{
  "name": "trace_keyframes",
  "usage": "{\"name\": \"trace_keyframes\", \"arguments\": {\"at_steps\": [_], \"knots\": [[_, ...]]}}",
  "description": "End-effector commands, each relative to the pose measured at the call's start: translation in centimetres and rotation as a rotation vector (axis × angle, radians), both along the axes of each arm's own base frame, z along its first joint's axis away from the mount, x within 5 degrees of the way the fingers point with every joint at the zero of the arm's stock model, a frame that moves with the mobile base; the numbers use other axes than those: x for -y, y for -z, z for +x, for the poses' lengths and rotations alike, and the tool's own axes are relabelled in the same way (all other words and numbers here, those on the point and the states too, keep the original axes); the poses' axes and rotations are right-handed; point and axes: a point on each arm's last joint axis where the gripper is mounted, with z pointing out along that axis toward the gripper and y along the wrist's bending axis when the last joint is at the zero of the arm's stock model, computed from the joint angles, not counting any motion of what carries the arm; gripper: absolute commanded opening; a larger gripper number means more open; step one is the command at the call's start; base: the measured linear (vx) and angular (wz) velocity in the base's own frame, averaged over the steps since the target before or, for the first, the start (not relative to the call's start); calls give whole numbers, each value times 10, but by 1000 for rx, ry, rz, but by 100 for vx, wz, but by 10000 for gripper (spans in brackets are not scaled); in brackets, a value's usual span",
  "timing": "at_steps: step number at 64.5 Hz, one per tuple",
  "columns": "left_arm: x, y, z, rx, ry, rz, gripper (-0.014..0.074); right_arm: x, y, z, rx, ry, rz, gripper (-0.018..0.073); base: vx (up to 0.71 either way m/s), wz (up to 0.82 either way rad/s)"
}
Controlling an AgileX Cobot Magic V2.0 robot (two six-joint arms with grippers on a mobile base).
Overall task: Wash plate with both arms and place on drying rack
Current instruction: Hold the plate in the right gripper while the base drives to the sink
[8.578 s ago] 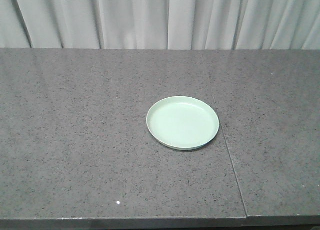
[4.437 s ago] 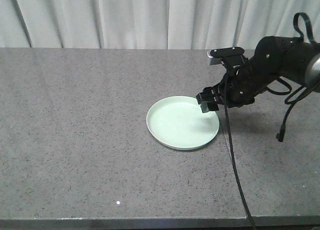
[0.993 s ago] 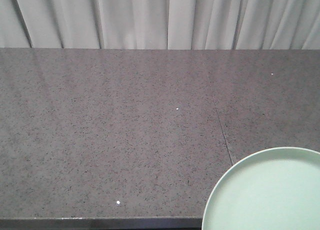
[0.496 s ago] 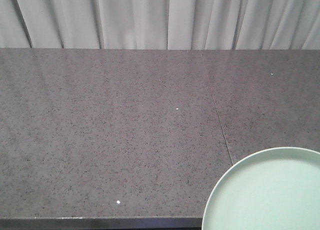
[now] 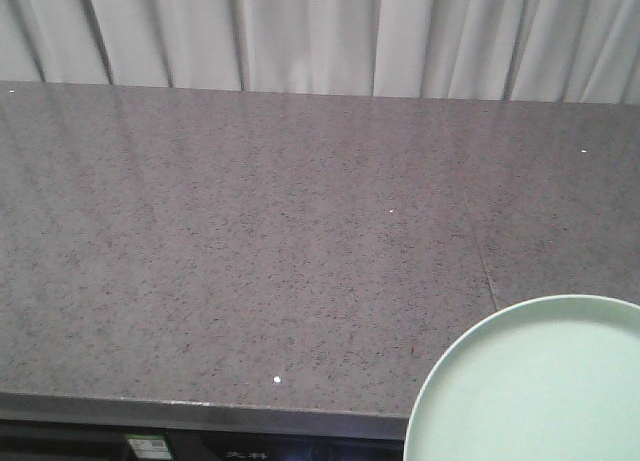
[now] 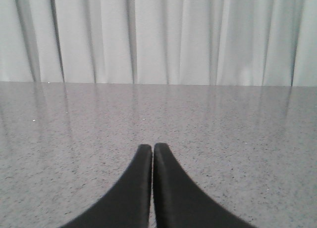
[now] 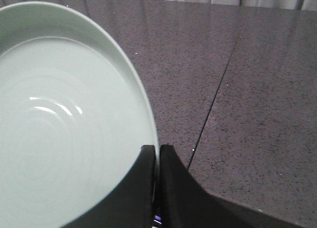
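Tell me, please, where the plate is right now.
The plate fills the front view's lower right corner, its rim pinched in the right gripper above the near edge of the countertop.

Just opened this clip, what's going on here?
The right gripper is shut on the rim of the pale green plate and holds it up close to the front camera, apparently clear of the grey speckled countertop. The left gripper is shut and empty, hovering over the countertop and facing the white curtain. Nothing else of the task is in view.
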Motion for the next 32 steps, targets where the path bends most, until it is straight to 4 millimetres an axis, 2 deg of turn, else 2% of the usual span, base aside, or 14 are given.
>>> {"name": "trace_keyframes", "arguments": {"at_steps": [1,17,32], "knots": [[0,-2,-1,75,3,-8,-6,0,-13,2,77,11,30,-5,-7,27],[0,-2,-1,75,3,-8,-6,0,-13,2,77,11,30,-5,-8,35],[0,-2,-1,75,3,-8,-6,0,-13,2,77,11,30,-5,-12,54]]}}
